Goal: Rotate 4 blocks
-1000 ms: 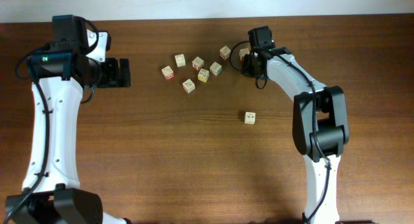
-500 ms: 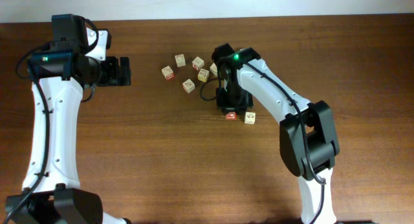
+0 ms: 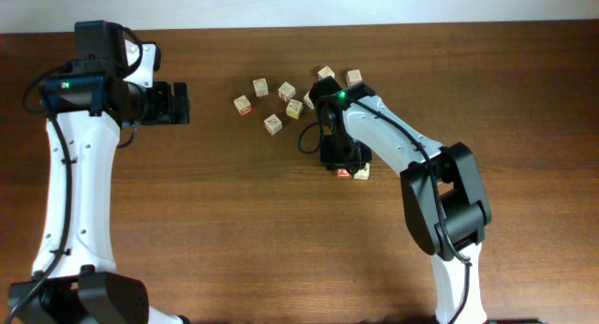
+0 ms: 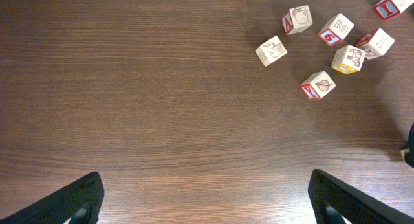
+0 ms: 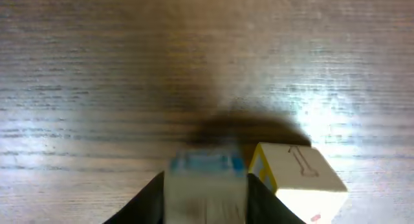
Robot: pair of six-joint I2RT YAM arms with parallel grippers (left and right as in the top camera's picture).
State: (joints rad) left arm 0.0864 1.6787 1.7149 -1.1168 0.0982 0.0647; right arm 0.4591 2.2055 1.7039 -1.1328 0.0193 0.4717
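Wooden cubes are what I am turning. At the overhead frame's left, my left gripper [image 3: 183, 105] is hanging with its jaws wide apart, holding nothing. Loose blocks [image 3: 272, 124] are lying at upper centre. Right of centre, my right gripper [image 3: 343, 166] is straddling a blue-topped block [image 5: 207, 175], with a yellow-sided block [image 5: 294, 172] just beside it. Whether these jaws are pinching it I cannot tell. I judge I am setting down a turned cube. The next move is calling for a clean lift that avoids nudging its neighbour.
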